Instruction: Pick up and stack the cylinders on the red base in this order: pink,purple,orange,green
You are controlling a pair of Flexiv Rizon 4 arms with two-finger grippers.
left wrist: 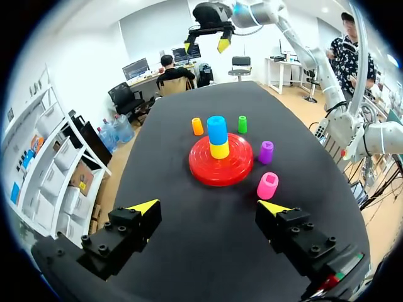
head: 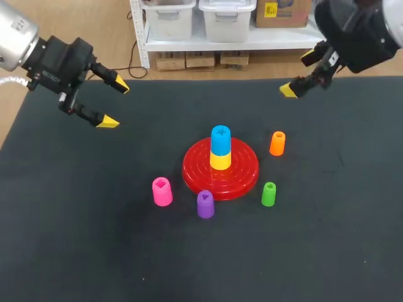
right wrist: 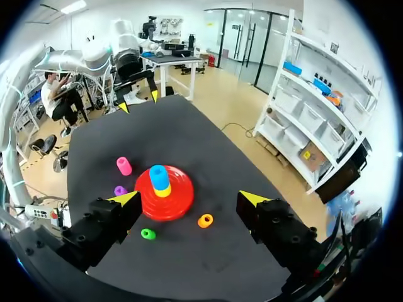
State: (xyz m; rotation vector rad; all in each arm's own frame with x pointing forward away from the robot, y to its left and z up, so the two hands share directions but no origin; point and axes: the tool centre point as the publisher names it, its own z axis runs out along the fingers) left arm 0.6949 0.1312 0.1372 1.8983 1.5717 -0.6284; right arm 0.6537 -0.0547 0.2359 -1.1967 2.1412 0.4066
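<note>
- The red base (head: pixel 220 168) sits about mid-surface on the black surface (head: pixel 75 239). A yellow cylinder (head: pixel 220 160) stands upright at its centre, and a blue cylinder (head: pixel 220 139) is stacked on top of that.
- The pink cylinder (head: pixel 162 191) stands upright on the surface at roughly 8 o'clock from the base, near it but clear of the rim.
- The purple cylinder (head: pixel 205 204) stands at about 7 o'clock, just beside the rim.
- The green cylinder (head: pixel 269 194) stands at about 4 o'clock, also just beside the rim.
- The orange cylinder (head: pixel 277 143) stands at about 2 o'clock, a little off the rim.
- The left arm (head: pixel 56 60) hangs above the surface out at 10 o'clock from the base, well apart from every cylinder. The left jaws stand wide apart with nothing between them.
- The right arm (head: pixel 359 31) hangs at about 1 o'clock, beyond the orange cylinder. The right jaws are likewise spread apart and hold nothing.
</note>
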